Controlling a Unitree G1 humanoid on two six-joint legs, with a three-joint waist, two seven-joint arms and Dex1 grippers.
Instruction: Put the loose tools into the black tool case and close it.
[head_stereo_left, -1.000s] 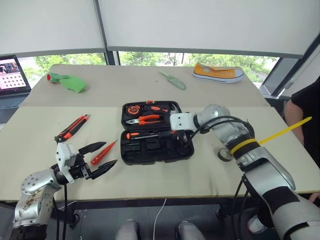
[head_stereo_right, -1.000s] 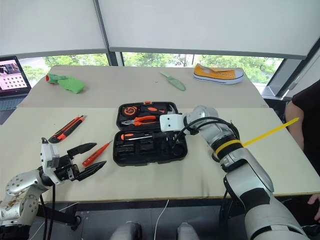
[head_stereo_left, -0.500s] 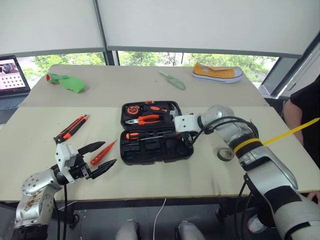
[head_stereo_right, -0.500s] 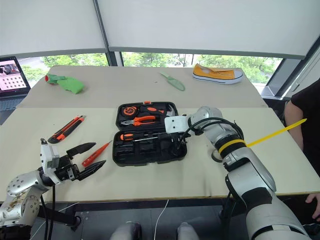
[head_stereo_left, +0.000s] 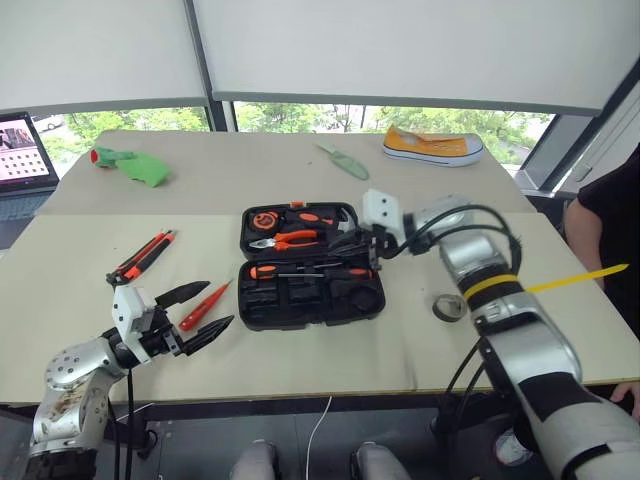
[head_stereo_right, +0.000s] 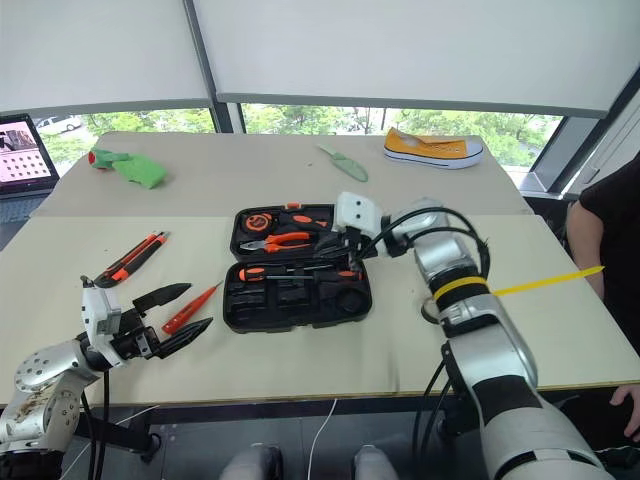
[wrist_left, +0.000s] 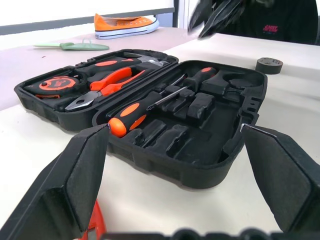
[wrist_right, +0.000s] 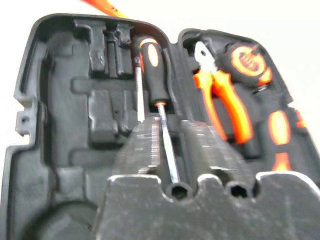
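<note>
My right gripper was closed, empty, over the open black tool case mid-table; left gripper spread wide near the small orange screwdriver.

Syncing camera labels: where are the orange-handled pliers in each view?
Left eye: orange-handled metal pliers in the open black plastic tool case, far half.
Right eye: same slot.
Left wrist: between round orange-and-black tape measure and screwdriver.
Right wrist: beside tape measure.
Landmark: the tape measure.

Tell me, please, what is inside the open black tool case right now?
The tool case holds pliers, a tape measure and two screwdrivers; the right gripper covers its far right corner.
</note>
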